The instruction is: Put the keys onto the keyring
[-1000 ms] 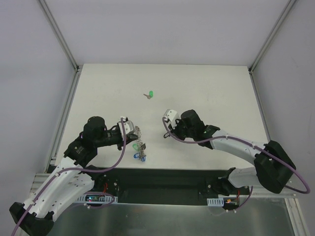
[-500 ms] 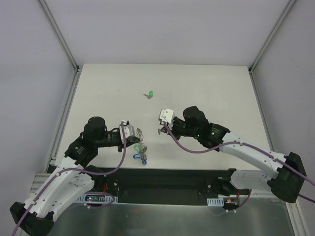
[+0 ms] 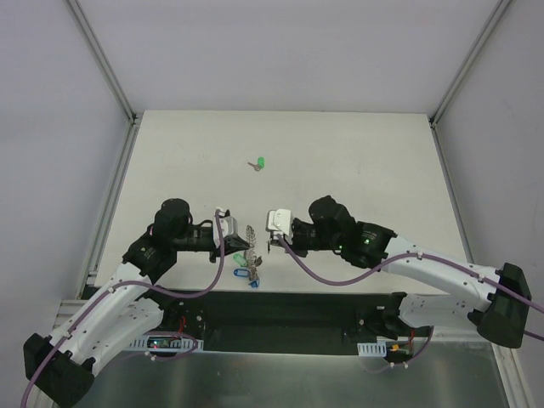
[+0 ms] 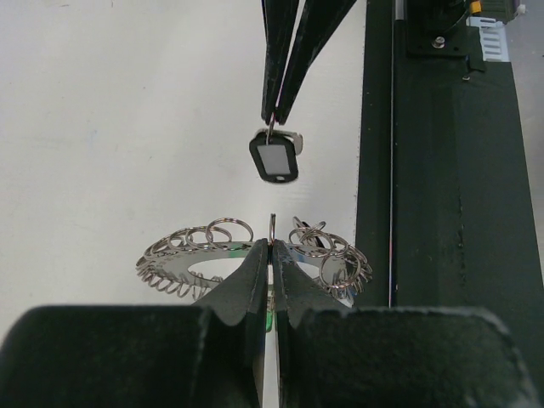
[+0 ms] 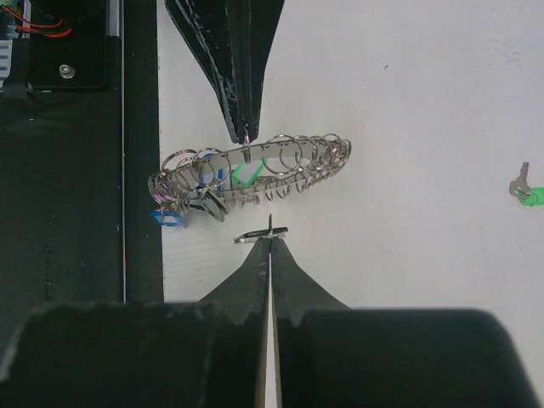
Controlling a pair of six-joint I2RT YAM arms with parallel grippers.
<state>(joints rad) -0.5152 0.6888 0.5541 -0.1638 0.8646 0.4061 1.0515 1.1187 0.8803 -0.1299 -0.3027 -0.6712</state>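
My left gripper (image 3: pixel 237 240) is shut on a wire loop of the keyring (image 3: pixel 249 244) and holds the grey ring up near the table's front edge. In the left wrist view my left gripper (image 4: pixel 272 248) pinches a loop on the keyring's (image 4: pixel 183 264) rim. A blue key (image 3: pixel 247 274) and a green key (image 3: pixel 239 257) hang from the ring. My right gripper (image 3: pixel 270 241) is shut on the black key (image 4: pixel 274 160), just right of the ring and apart from it. In the right wrist view my right gripper (image 5: pixel 270 243) holds the black key (image 5: pixel 262 234) edge-on below the keyring (image 5: pixel 255 177). A loose green key (image 3: pixel 259 163) lies farther back.
The black front rail (image 3: pixel 289 302) runs just below the ring. The loose green key also shows in the right wrist view (image 5: pixel 523 192). White walls and metal posts (image 3: pixel 102 59) enclose the white table (image 3: pixel 357 153).
My right gripper has moved left with the black key, close to the ring. My left gripper has moved slightly right with the keyring.
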